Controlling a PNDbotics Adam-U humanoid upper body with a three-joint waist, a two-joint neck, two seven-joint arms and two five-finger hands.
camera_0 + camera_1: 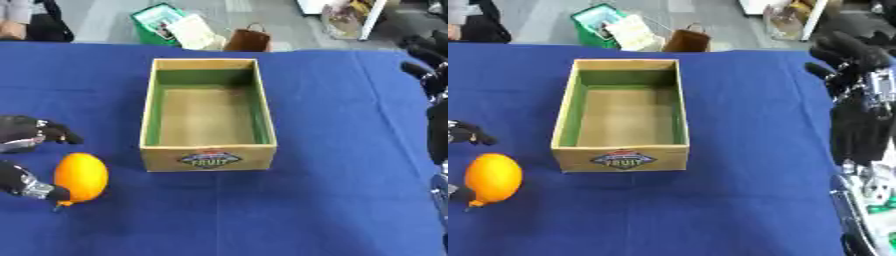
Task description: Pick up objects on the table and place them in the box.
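Two black fingers of the left hand [26, 137] are being shown spread wide apart at the left edge of the blue cloth-covered table [350, 125]. One is lying above the smooth orange egg-shaped fruit [80, 177] without touching it. The other, with a silver joint, is being pressed against the fruit's lower left side near its small stem end. The fruit is thus being bracketed between parted fingers, not enclosed by curled ones. It is resting on the cloth just left of the near left corner of the open rectangular cardboard box with green inner walls [208, 116], close to the box but apart from it. The box is standing at the middle of the table, its long side running away from the camera, and a label reading FRUIT is being displayed on its near end.

Most of the left hand is being cut off by the picture's left edge, so its palm cannot be seen. The right hand [852, 55] is being held up at the right edge, well apart from the fruit and box. Dark finger shapes are being shown at its top, but whether they are straight or curled cannot be told, and its lower part is merging with the dark arm.
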